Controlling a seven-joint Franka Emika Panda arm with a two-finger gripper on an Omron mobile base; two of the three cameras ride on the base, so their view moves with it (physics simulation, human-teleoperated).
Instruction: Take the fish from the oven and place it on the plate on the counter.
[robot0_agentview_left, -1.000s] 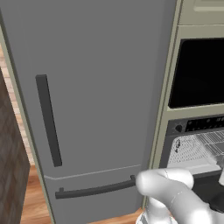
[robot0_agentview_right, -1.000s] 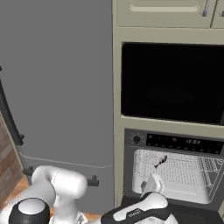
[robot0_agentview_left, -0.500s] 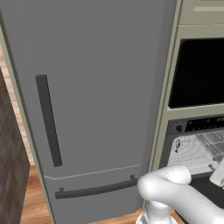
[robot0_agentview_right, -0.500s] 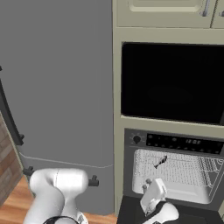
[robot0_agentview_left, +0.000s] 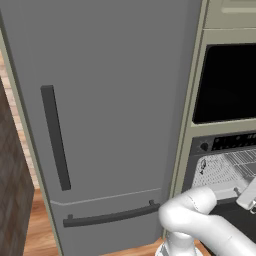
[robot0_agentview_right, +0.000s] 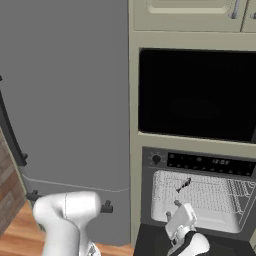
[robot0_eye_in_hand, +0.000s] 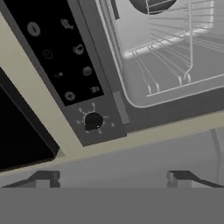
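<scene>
The oven (robot0_agentview_right: 195, 202) stands open, its pale interior and wire rack showing under the dark control strip (robot0_agentview_right: 210, 163). A tiny slim dark fish (robot0_agentview_right: 183, 185) lies on the rack toward the back left, and shows again as the fish (robot0_agentview_left: 203, 166) in the left base view. My gripper (robot0_agentview_right: 172, 209) hovers just in front of the oven's mouth, below and slightly left of the fish, not touching it. In the hand view the gripper (robot0_eye_in_hand: 113, 177) is open with nothing between its wide-set tips, looking at the control knob (robot0_eye_in_hand: 93, 121) and the rack. Plate and counter are out of view.
The oven's dark door (robot0_agentview_right: 155, 240) hangs open below the hand. A black-windowed microwave (robot0_agentview_right: 197, 95) sits above the oven. The tall grey fridge (robot0_agentview_left: 100, 100) fills the left, with a brick wall (robot0_agentview_left: 12, 200) and wood floor beside it.
The gripper has gone from shut to open. The hand has swung from lying low across the oven door to pointing up at the oven's mouth.
</scene>
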